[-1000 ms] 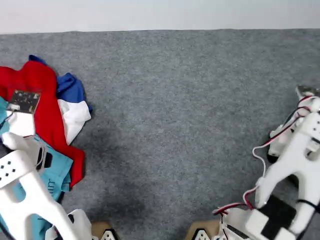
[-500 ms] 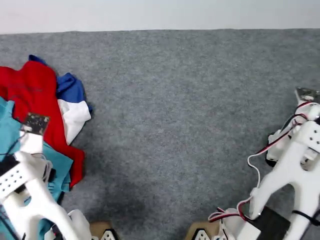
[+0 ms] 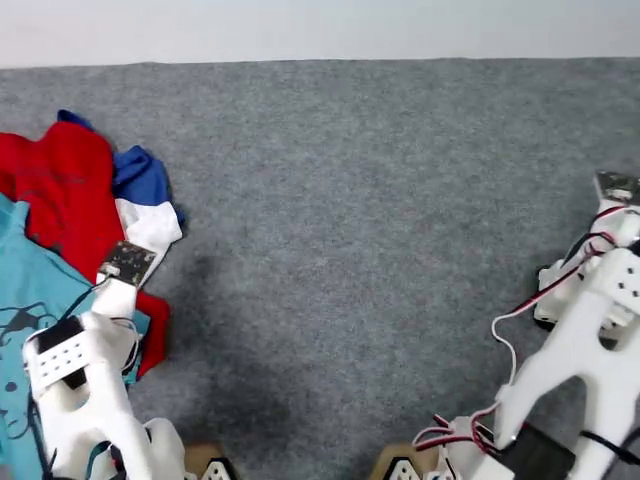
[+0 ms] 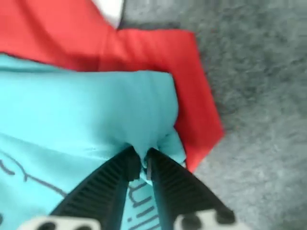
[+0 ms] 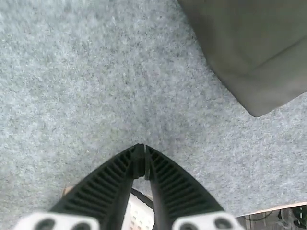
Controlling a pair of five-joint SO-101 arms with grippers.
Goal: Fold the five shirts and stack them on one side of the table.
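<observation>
So at the far left we've got the teal shirt (image 3: 40, 270), lying partly over the red shirt (image 3: 60, 190), which we'll use as our anchor here. The left gripper (image 4: 142, 159) is clenched on a pinch of teal cloth near that shirt's edge, right where it overlaps the red shirt's near corner. Touching the red shirt on its mid-surface side is a bunched blue and white shirt (image 3: 145, 200); we can't tell if that's one garment or two. Nothing looks folded yet, so we'd call the job barely begun. Past that it's grey surface (image 3: 380, 200). Well apart from the red shirt, over at the opposite edge, the right gripper (image 5: 144, 158) hangs pinched closed on nothing above the felt. Handling-wise, we reckon this cloth is light, floppy and a bit grabby on felt, so a single pinch will just drag and bunch it. Better to take corners or shoulder seams, one per gripper, and spread it flat.
</observation>
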